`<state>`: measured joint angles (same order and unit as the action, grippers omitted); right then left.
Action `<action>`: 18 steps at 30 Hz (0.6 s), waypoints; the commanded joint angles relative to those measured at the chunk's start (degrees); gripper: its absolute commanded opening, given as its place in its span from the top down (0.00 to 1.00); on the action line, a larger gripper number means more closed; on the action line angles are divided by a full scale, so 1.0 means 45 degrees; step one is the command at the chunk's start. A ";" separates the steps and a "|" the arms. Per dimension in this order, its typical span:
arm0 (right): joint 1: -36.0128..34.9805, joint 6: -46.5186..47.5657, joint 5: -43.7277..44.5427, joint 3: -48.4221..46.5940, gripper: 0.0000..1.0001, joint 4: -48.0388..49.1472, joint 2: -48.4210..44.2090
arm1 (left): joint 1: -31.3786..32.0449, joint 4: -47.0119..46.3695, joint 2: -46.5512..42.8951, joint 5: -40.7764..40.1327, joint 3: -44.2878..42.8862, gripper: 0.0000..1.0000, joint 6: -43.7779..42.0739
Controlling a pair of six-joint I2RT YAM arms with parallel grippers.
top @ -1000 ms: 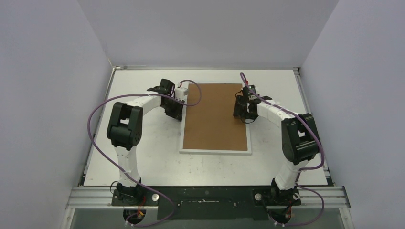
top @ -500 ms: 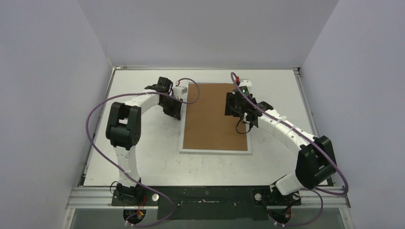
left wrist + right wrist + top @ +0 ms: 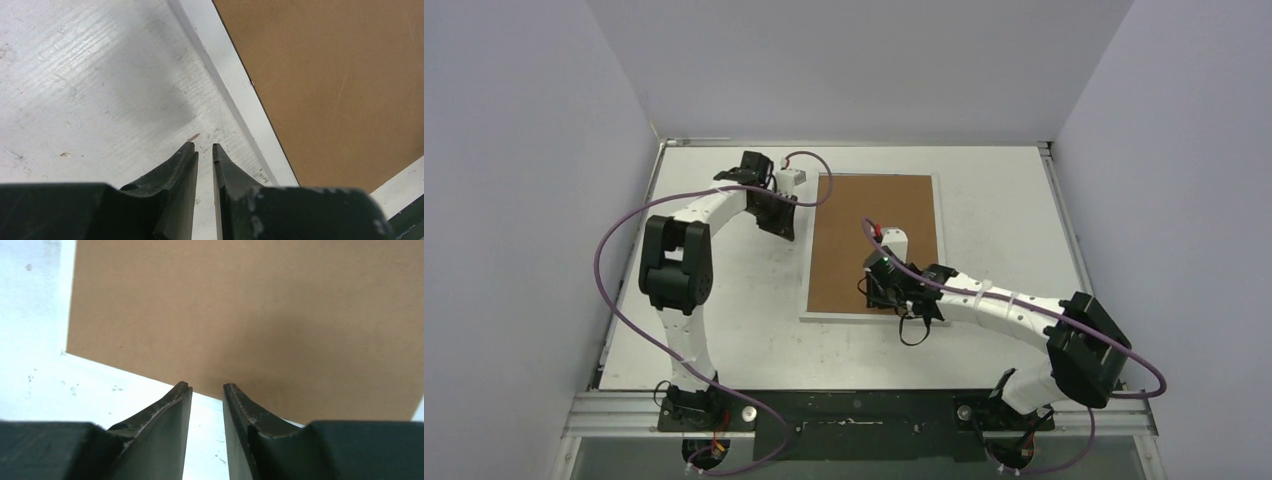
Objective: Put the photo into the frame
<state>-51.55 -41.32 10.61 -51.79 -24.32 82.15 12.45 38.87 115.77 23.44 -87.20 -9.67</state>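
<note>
At the middle of the table (image 3: 724, 330) the frame (image 3: 874, 317) lies flat, its long sides running from 12 to 6 o'clock. Only its thin white edge shows around the brown backing board (image 3: 874, 230) that rests in it and covers nearly all of it.

My left gripper (image 3: 776, 215) sits at about 10 o'clock from the frame's centre, just outside its left edge and near the far left corner. From the left wrist, that gripper (image 3: 202, 146) is nearly closed, with only a thin slit between the fingers and nothing in it. The tips are over bare, scuffed table (image 3: 75, 75). The frame's white edge (image 3: 225, 85) runs past them toward 11 o'clock, with the board (image 3: 325, 75) beyond it. Whether the tips touch the table I cannot tell.

My right gripper (image 3: 876, 290) is at 6 o'clock of the frame, low over the board's near edge. From the right wrist, this gripper (image 3: 206, 385) is parted a little and holds nothing. Its tips point toward 12 o'clock, right at the edge where the board (image 3: 250, 305) ends.
</note>
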 commanded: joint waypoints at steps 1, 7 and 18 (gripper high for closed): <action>-0.0768 -0.0727 0.0507 -0.0211 0.71 0.0940 0.0129 | 0.0046 0.0073 -0.0701 0.0519 -0.0349 0.83 -0.0019; -0.1628 -0.0847 0.0495 -0.0348 0.80 0.1456 0.0977 | 0.0046 0.0191 -0.0788 0.0796 -0.0253 0.83 0.0106; -0.2377 -0.0874 0.0923 -0.0208 0.82 0.1438 0.1097 | 0.0194 0.0283 -0.0940 0.1516 -0.0275 0.83 0.0611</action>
<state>-62.22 -44.47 12.45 -51.86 -19.97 87.66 12.67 40.07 114.83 26.98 -87.20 -8.12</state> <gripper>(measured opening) 0.184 0.168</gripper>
